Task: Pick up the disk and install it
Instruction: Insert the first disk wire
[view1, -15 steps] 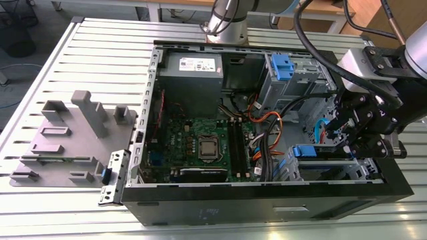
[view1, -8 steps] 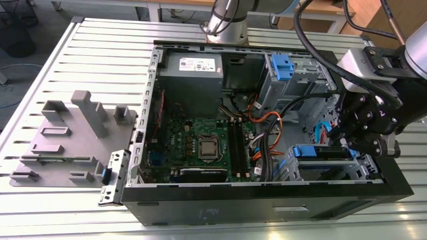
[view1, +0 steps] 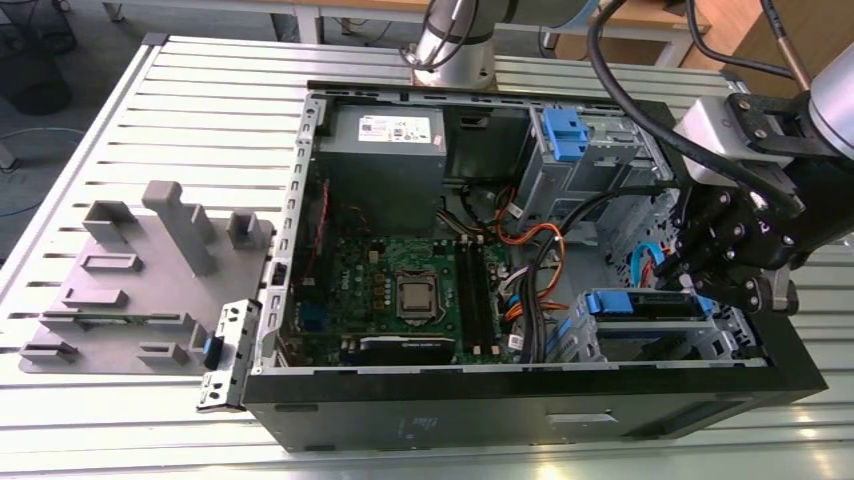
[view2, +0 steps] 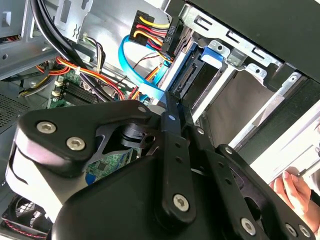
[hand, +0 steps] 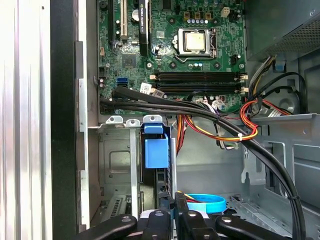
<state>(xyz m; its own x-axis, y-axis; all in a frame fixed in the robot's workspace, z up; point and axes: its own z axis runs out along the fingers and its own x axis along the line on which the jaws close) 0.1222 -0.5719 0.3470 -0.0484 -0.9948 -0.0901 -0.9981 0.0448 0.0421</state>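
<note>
Sitting in the metal cage (view1: 603, 338) at the case's near corner on the exterior view's right, the disk (view1: 641, 304) shows a blue rail and a strip of grey face. In the first wrist view the disk (hand: 157, 155) stands between the cage's thin walls, with blue plastic at one end. In the second wrist view the disk (view2: 187, 75) shows a dark connector end, edged by a blue rail.

The gripper (view1: 701, 288) hangs over that same corner and reaches down into the case (view1: 534, 405), right at the disk. In both wrist views the gripper (hand: 172, 202) has its black fingers (view2: 172, 150) drawn close together with barely a gap, tips at the disk's end. Whether they pinch any part of it I cannot tell.

A flat blue cable (view2: 131, 70) loops just beside the disk. Black cables (hand: 165, 102) run from the cage across to the board (view1: 400, 290), with orange, red and yellow wires (hand: 250, 112) near them. The board covers only the left part of the case's floor on the exterior view.

A grey power supply (view1: 387, 140) fills the case's far corner on the exterior view's left. A second blue bracket (view1: 563, 135) stands along the case's far edge.

The case lies open on a slatted table (view1: 200, 100). A grey block (view1: 134, 290) with upright posts rests on the table at the exterior view's left, just beside the case. The arm's base (view1: 454, 40) rises at the table's far edge.
</note>
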